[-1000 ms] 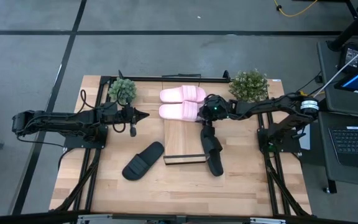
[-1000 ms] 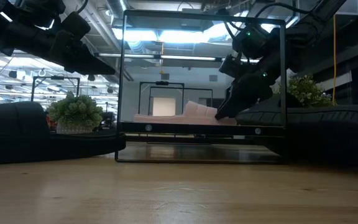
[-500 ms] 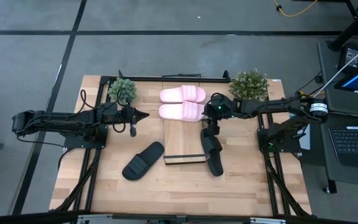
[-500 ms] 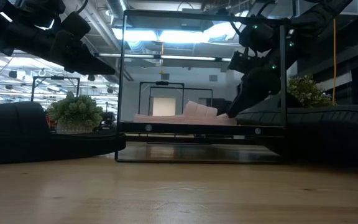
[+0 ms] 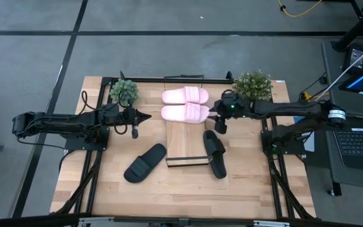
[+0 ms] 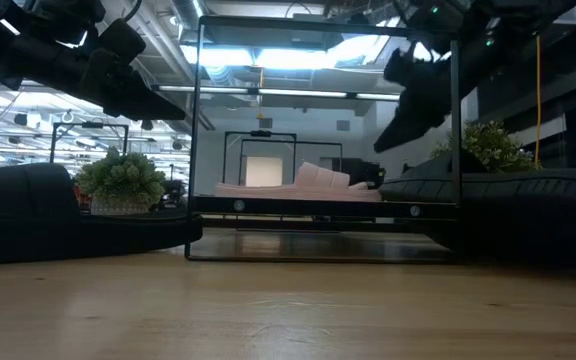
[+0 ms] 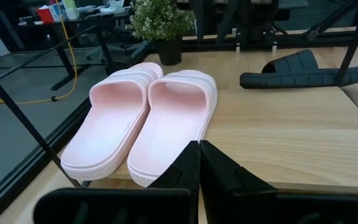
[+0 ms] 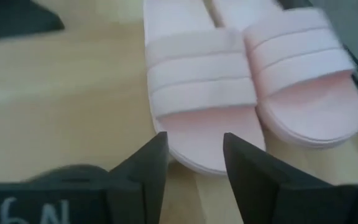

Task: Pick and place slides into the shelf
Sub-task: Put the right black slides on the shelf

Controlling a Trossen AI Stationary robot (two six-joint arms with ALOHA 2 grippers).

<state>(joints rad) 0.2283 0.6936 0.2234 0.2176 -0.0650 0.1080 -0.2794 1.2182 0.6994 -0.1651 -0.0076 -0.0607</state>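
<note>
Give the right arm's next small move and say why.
Probably draw the right gripper, open and empty, back from the pink slides and close it. Both pink slides already sit on the shelf.

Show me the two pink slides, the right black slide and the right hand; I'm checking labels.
pink slides (image 5: 185,104): high view, seam between the pair.
right black slide (image 5: 214,154): high view, strap.
right hand (image 8: 194,162): right wrist view, gap between open fingers.
</note>
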